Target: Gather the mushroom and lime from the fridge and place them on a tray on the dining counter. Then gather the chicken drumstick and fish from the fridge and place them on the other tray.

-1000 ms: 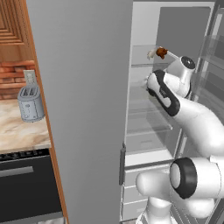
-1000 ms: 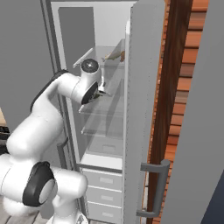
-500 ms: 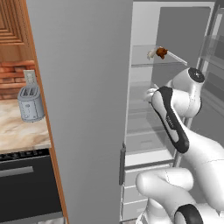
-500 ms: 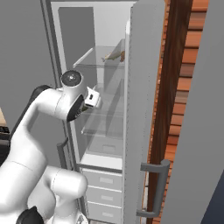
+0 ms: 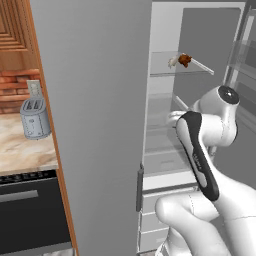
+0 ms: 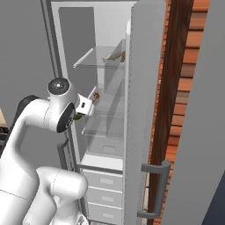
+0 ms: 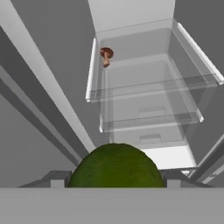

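Inside the open white fridge [image 7: 131, 13], the gripper [image 7: 114, 186] appears closed around the lime [image 7: 114, 165], while the mushroom [image 7: 106, 55] sits beyond on a glass shelf [image 7: 144, 87], well apart.

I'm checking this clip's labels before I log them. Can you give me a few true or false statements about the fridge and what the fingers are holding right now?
1. The lime sits between the fingers. True.
2. The mushroom has already left the fridge. False: it still lies on a glass shelf inside the fridge.
3. The chicken drumstick rests on the upper glass shelf. True.
4. The fridge door is closed. False: it stands open, showing the white inside and the glass shelves.
5. A toaster stands on the counter left of the fridge. True.
6. The fingers grip the mushroom. False: they hold the lime, and the mushroom lies apart from it on its shelf.
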{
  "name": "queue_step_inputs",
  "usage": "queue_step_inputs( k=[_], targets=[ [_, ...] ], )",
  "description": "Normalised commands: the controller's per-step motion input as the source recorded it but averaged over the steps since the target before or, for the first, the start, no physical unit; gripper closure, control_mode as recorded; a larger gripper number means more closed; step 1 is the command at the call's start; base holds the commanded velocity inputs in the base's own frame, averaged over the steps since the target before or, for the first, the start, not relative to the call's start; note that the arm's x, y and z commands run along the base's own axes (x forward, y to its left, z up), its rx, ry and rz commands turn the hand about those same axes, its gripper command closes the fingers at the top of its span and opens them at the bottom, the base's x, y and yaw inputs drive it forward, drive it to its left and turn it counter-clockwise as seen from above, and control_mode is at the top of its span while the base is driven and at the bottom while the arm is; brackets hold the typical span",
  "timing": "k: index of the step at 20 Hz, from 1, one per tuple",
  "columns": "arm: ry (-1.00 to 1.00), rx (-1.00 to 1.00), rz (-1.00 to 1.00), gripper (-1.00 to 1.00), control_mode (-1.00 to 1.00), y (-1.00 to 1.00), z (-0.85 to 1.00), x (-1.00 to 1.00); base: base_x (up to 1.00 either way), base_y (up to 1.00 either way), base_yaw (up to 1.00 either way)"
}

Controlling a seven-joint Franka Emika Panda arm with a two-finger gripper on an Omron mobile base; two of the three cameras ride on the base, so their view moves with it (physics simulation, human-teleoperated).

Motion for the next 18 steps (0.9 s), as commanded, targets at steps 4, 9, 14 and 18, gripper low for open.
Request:
queue_step_inputs(
  k=[4, 9, 14, 18],
  targets=[
    [0.03, -0.02, 0.00, 1.00, -1.00, 0.00, -0.11, -0.14, 0.00, 0.00, 0.00],
    [0.00, -0.01, 0.00, 1.00, -1.00, 0.01, -0.02, -0.02, 0.00, 0.00, 0.00],
    [0.00, 0.00, 0.00, 1.00, -1.00, 0.00, 0.00, 0.00, 0.00, 0.00, 0.00],
    [0.00, 0.00, 0.00, 1.00, -1.00, 0.00, 0.00, 0.00, 0.00, 0.00, 0.00]
  ],
)
